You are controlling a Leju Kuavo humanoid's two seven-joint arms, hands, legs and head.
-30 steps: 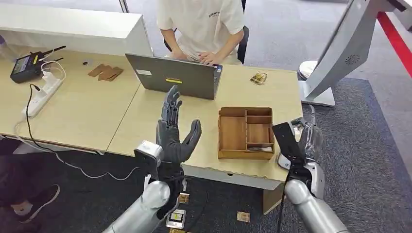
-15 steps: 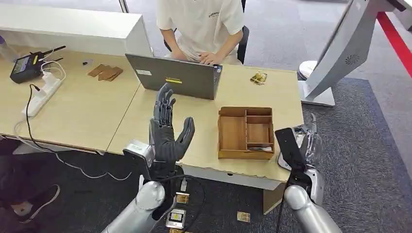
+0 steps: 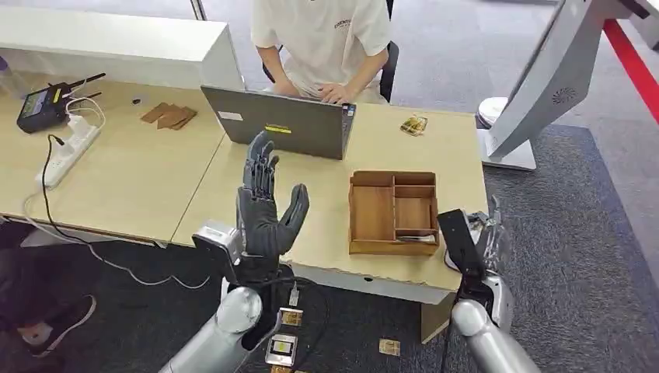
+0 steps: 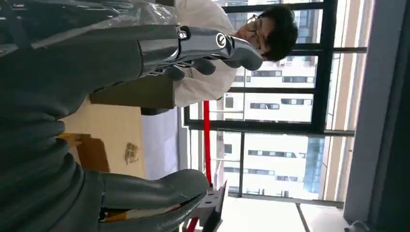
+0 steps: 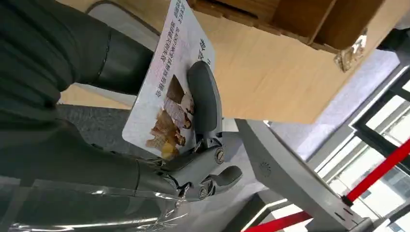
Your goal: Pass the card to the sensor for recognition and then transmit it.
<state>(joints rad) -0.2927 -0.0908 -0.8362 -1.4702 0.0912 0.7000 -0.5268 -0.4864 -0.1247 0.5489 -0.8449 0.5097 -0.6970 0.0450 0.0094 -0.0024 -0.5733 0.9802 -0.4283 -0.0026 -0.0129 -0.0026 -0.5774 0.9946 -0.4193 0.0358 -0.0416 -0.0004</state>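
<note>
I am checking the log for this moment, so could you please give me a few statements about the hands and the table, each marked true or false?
1. The right hand holds a card. True.
2. The left hand grips the laptop. False: it is raised with its fingers spread and holds nothing.
3. A wooden tray sits on the table. True.
4. The laptop is shut flat. False: it stands open in front of a seated person.
5. The card lies in the tray. False: it is in the right hand, beside the table's corner.

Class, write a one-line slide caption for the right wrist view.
The right hand holds a printed card beside the wooden organiser tray on the desk.
</note>
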